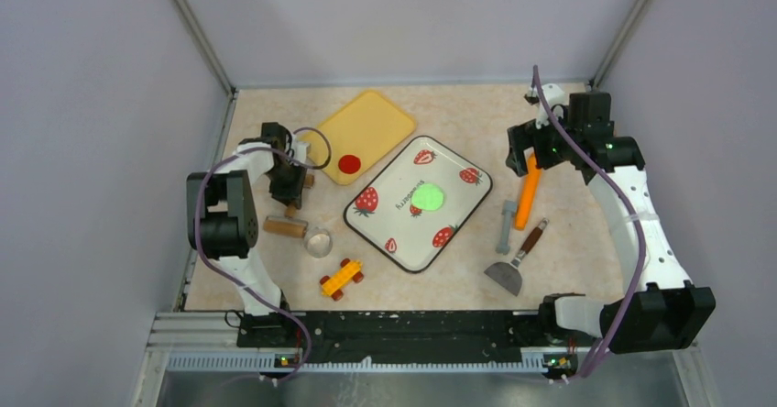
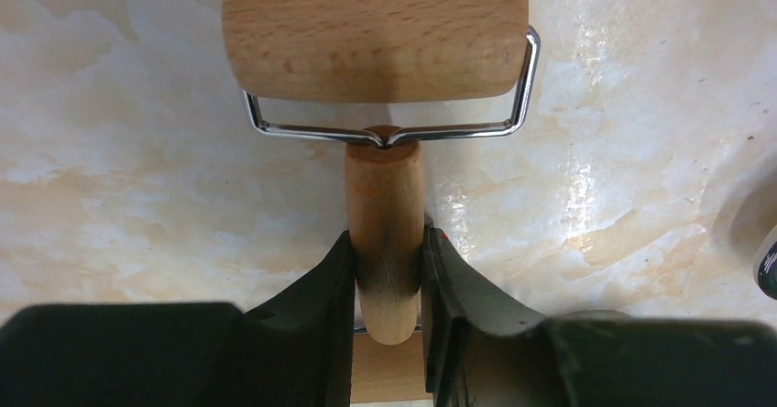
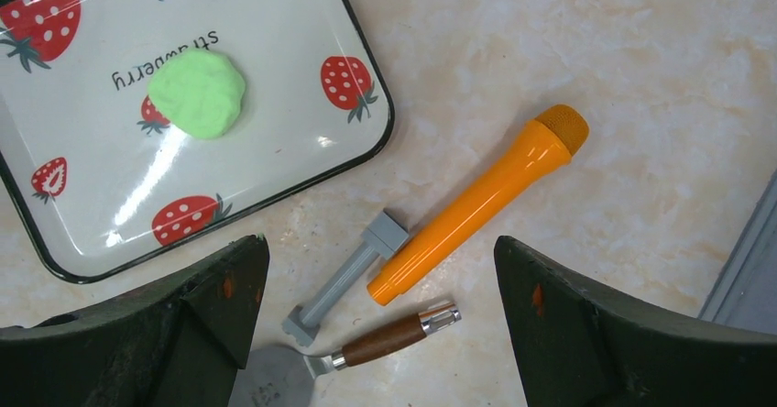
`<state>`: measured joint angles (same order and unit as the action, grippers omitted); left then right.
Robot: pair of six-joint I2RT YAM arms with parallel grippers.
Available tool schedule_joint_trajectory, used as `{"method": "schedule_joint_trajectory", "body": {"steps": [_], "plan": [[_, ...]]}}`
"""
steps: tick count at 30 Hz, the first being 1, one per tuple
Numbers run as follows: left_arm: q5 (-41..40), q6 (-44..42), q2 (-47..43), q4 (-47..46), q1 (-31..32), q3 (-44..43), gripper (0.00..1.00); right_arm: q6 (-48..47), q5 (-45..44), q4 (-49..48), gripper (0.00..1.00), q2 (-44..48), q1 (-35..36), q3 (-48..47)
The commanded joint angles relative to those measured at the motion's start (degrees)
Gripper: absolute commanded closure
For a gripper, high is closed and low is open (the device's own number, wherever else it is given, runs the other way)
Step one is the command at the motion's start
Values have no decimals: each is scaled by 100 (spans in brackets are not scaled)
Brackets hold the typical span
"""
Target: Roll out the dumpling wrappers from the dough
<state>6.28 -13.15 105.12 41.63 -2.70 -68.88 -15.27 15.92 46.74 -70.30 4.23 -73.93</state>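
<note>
Roller (image 2: 376,31) nearest to me: its wooden barrel is lying crosswise on the desk (image 2: 641,150), and its handle is running away from me into the left fingers (image 2: 334,283). Those fingers are pinching the handle from both sides, so I am treating the left arm as the one carrying the tool. From overhead, the barrel is sitting on the near side of those fingers, and its long axis is running roughly left to right.

Farther in, the dough (image 1: 428,196) is lying as one rounded green lump near the middle of the strawberry tray (image 1: 403,235), and that tray is sitting between the two arms. From the left fingers the dough is lying off to my right at about the same depth, well apart from them, with the tray rim in between. I am judging that the coming move is calling for a lift, a carry to the right over that rim, and a descent with the barrel across the lump.

Farther back, the right fingers (image 3: 229,288) are hanging spread wide, holding nothing, above an orange toy mic (image 3: 476,201). That arm is looking somewhat nearer the dough, but it is not carrying the roller. I am seeing only the one lump, with nothing rolled thin.
</note>
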Motion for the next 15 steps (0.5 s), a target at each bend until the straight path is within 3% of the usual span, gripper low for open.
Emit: {"method": "schedule_joint_trajectory", "body": {"steps": [1, 7, 11, 15], "plan": [[375, -220, -225, -37, -59, 8, 95, 41, 247, -53, 5, -60, -23, -379], [1090, -743, -1405, 283, 208, -411, 100, 436, 622, -220, 5, -108, -27, -662], [1764, -1447, -1849, 614, 996, -917, 100, 1009, 1229, -264, 6, -475, -27, -996], [2104, -1915, -2207, 289, 2039, -894, 100, 1720, 2361, -267, 5, -950, -2, -1105]]}}
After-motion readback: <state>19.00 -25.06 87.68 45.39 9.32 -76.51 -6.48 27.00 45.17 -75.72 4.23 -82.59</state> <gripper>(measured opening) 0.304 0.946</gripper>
